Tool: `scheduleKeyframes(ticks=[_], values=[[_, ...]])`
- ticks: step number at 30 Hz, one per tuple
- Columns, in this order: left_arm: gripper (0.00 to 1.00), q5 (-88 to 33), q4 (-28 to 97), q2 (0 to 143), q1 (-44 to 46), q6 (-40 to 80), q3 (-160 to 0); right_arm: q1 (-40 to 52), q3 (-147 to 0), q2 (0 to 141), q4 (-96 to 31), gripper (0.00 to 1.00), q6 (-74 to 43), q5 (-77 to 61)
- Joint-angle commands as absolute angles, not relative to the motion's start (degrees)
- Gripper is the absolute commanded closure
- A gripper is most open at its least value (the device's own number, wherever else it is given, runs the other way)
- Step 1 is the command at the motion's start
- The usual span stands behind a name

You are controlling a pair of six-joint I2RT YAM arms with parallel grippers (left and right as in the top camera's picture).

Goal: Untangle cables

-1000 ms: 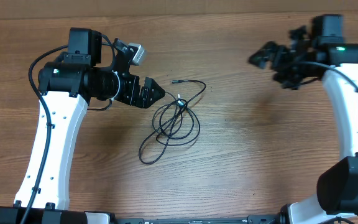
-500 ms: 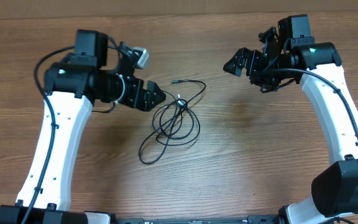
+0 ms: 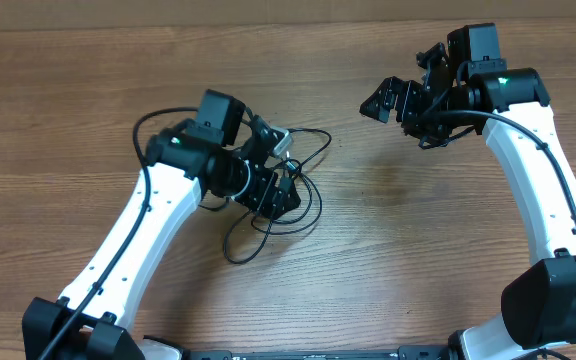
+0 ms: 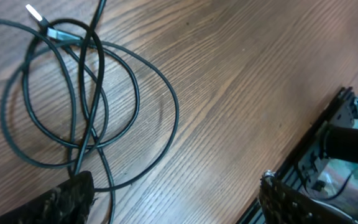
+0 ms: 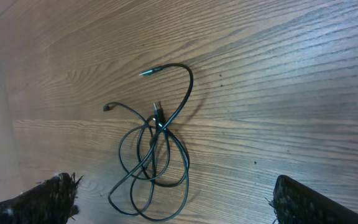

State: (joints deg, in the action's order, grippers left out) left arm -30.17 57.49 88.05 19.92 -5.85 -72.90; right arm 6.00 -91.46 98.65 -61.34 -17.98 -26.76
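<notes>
Two hands, both with fingers spread wide. The left hand (image 3: 280, 193) hangs over the cables (image 4: 92, 81), one dark fingertip (image 4: 67, 196) over the edge of the loops; I cannot tell whether it touches. The cables lie in one overlapping coil near the middle of the table (image 3: 418, 250), with a silver plug end (image 4: 35, 12) poking free. The right hand (image 3: 376, 103) hovers well apart, toward the table's far right.

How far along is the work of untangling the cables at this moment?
Nothing looks done yet: the cables lie in one tangled coil. In hand: the left claw hangs open over the coil, gripping nothing. The right claw is open, off to the side. Left to do: grasp, pull apart, and lay the two cords separately.
</notes>
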Motion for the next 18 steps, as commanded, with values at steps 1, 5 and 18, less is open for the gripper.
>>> scheduleKeyframes(ticks=[1, 5, 18], values=[[0.14, -29.39, 56.1, 86.89, 20.45, -2.28, -70.39, 5.93, -91.9, 98.06, -61.21, 0.0, -18.0, -26.57], [0.14, -29.36, 55.61, 86.89, 20.45, -1.65, -68.82, 5.93, -91.9, 98.06, -61.21, 0.0, -18.0, -26.57], [0.23, -24.77, 54.72, 86.89, 21.21, -1.67, -68.6, 5.93, -91.9, 98.04, -61.21, 0.0, -18.0, -26.57]])
